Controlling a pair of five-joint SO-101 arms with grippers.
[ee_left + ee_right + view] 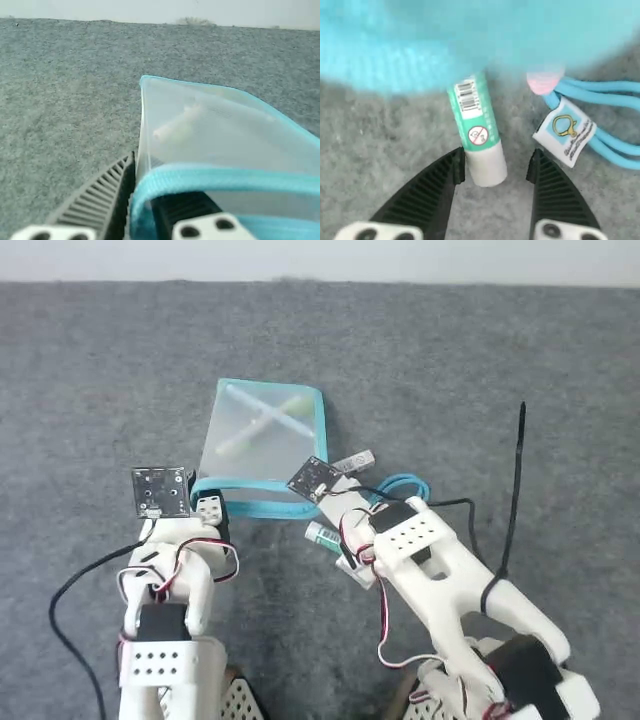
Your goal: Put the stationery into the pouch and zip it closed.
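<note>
At the left, the left pincer [142, 212] is clamped on the near left corner of the pouch [265, 445], which lies on the grey bench [100, 370]. The left wrist view shows what the high view hides under the arm: the pouch's teal rim passes between the two black ribbed fingers [102, 200], and the corner is lifted off the bench.

The pouch is translucent with teal edging, and its far end lies flat. From above, two pale pens [268, 420] lie crossed inside it. Through the wall in the left wrist view they are no more than a whitish blur.

Just right of the pouch's near edge, a green-and-white tube [476, 135] lies on the bench outside the pouch. In the high view it is a small stub half under the right arm. The right wrist view shows it whole — its white cap points toward the camera and its other end touches or slips under the teal rim.

The right pincer [497, 162] stands open over the tube, a finger on either side of the cap. One finger is just beside the cap, and the other is clearly apart from it.

Further right, a looped teal cord [605, 122] with a small tag [565, 131] lies beside the tube. A small pink piece [545, 82] sits where the cord meets the rim, too blurred to tell what it is. A thin black strip [520, 470] sticks up from the right arm.
</note>
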